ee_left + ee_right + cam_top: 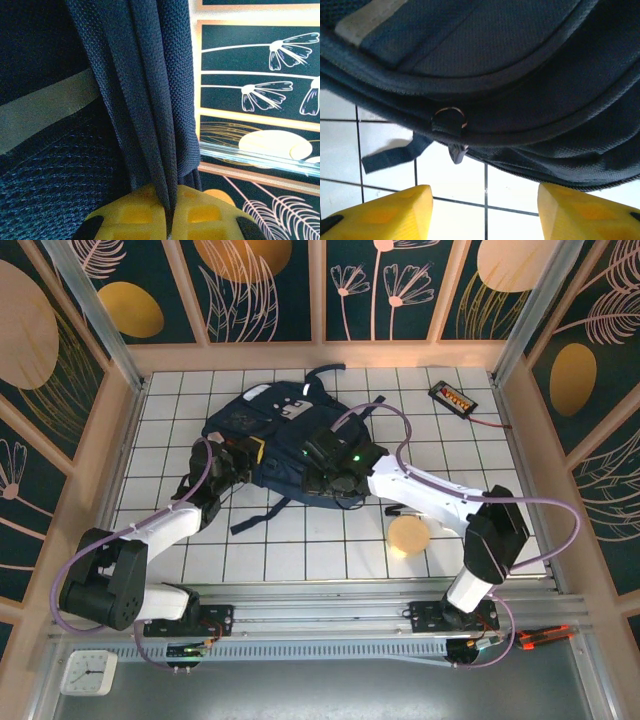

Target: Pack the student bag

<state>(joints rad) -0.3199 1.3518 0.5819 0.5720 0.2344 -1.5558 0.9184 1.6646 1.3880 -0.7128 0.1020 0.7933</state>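
The student bag (275, 435), a big dark navy backpack with pale patches and stripes, lies in the middle of the tiled table. My left gripper (243, 452) is at its left edge, shut on a fold of the bag's navy fabric (155, 125) that runs up between the yellow fingers (135, 212). My right gripper (340, 485) hovers over the bag's near right edge, open, its yellow fingers (385, 212) wide apart above white tiles. Just beyond them sits the bag's zipper rim with a small metal ring (449, 117) and a zip pull (457, 151).
A round tan disc (408, 536) lies on the tiles near the right arm. A small black device with orange labels (452, 397) and a cable sits at the back right. Patterned walls (90, 440) close in the table on three sides.
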